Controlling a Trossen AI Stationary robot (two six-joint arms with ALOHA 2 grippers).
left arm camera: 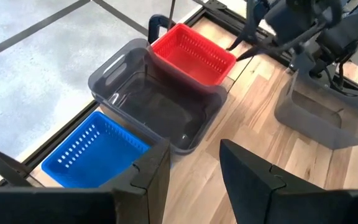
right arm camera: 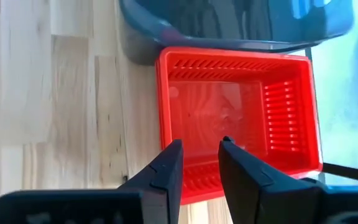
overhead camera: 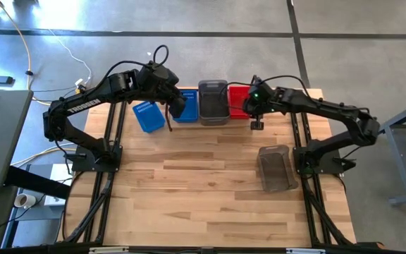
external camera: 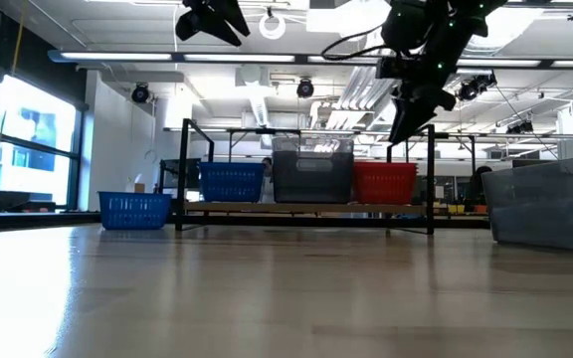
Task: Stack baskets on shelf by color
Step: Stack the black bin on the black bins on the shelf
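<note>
While the left hand (left arm camera: 194,165) hangs part open beside the blue basket (overhead camera: 186,105), the right hand (right arm camera: 201,163) hovers narrowly parted, empty, over the red basket (right arm camera: 241,118).

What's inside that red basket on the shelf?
Nothing loose shows inside the red basket: the right wrist view looks straight in and sees only its red floor and slotted walls. The right gripper, fingers apart, covers part of the near rim. Whether another red basket is nested within cannot be told.

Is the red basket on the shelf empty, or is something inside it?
Empty. The right wrist view looks down into the red basket and shows only its bare floor; the left wrist view also shows nothing inside.
</note>
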